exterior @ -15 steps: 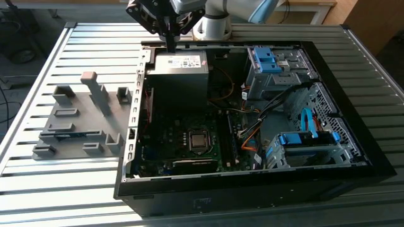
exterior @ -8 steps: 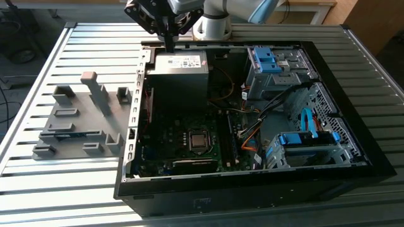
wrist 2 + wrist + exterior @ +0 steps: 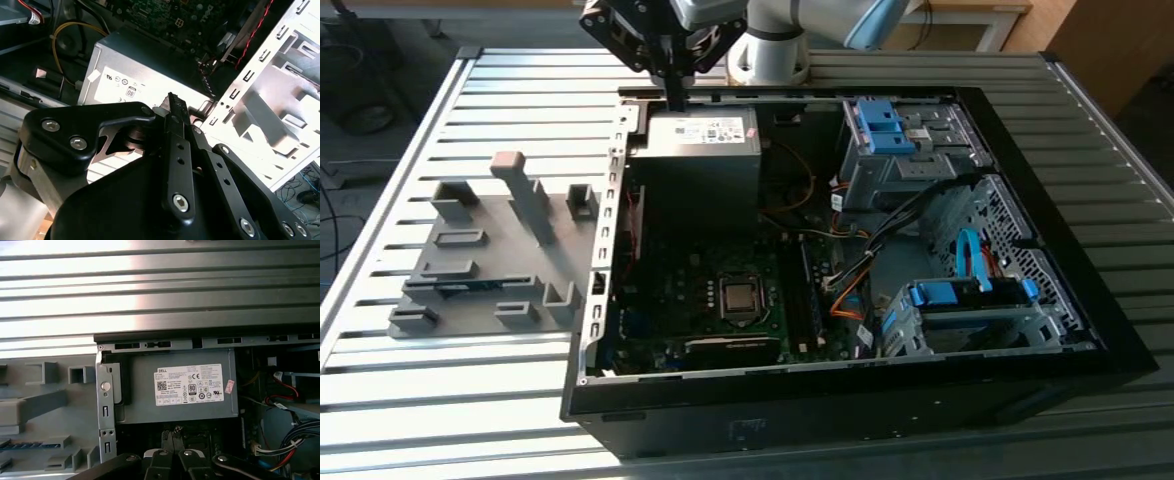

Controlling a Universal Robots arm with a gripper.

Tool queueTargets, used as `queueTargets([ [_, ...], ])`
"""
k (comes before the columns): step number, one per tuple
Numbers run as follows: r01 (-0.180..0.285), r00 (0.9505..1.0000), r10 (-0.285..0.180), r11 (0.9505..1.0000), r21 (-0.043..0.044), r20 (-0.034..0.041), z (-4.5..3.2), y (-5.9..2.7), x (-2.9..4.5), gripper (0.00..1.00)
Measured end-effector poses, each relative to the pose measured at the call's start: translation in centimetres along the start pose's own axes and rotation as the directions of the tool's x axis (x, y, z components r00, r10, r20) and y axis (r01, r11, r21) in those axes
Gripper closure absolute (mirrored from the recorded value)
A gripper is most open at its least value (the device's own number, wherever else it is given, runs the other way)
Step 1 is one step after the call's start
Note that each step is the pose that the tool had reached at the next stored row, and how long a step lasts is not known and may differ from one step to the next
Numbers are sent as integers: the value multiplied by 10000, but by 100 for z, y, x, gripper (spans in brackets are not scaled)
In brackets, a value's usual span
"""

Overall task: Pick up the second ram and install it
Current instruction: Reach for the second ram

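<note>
The second ram (image 3: 455, 287) is a thin blue stick lying in the grey holder fixture (image 3: 520, 215) on the exterior view's left; in the first wrist view the ram (image 3: 22, 445) sits low in the fixture (image 3: 40, 405). My gripper (image 3: 675, 98) hangs over the back edge of the open computer case (image 3: 1014, 150), just above the grey power supply (image 3: 703, 132), well apart from the ram. Its black fingers (image 3: 173, 107) are shut together with nothing between them. In the first wrist view the fingertips (image 3: 172, 436) point at the power supply (image 3: 180, 390).
The case holds a motherboard (image 3: 720, 300) with a bare processor, blue drive cages (image 3: 887, 125) and loose cables (image 3: 854, 270). Everything rests on a slatted metal table (image 3: 520, 110). The arm's base (image 3: 767, 55) stands behind the case.
</note>
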State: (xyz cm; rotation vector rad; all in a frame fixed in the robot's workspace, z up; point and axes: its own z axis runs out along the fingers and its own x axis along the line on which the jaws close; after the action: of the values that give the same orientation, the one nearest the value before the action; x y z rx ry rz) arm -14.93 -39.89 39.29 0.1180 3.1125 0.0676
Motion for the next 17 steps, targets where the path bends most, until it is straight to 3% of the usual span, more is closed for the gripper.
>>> queueTargets([
  [17,0,10000,0,10000,0,0,0,-3,41,89],
])
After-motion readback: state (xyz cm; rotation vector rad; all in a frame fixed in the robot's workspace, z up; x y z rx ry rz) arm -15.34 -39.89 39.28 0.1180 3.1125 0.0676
